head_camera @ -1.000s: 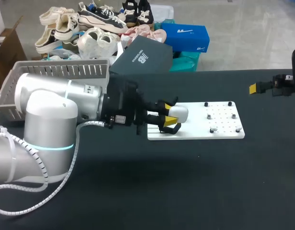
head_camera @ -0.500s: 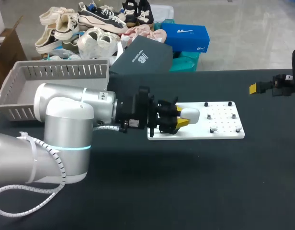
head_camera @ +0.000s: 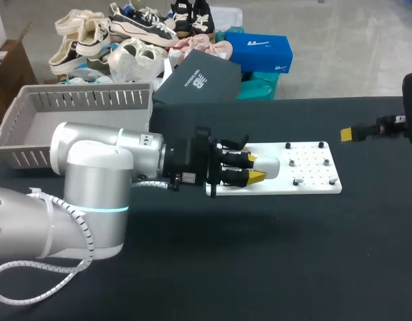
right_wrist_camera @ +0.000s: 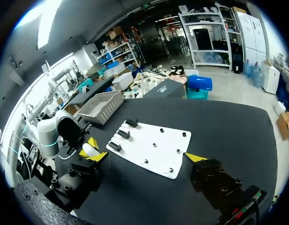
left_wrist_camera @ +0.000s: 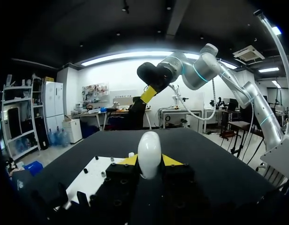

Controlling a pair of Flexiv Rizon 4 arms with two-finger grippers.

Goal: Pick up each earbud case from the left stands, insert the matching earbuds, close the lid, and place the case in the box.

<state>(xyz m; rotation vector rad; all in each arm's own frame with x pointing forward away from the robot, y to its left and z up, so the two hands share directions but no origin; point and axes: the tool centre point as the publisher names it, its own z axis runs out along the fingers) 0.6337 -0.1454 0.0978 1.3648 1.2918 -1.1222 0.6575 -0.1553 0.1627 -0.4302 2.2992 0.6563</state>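
Left jaws advanced; earbud case [left_wrist_camera: 149,153] clamped between.

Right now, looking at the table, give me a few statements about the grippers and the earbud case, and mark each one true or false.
1. The left gripper is shut on a white earbud case. True.
2. The right gripper holds an earbud. False: it is open and empty.
3. The earbud case lies in the basket. False: the left gripper holds it, away from the grey basket.
4. The white board lies on the black table. True.
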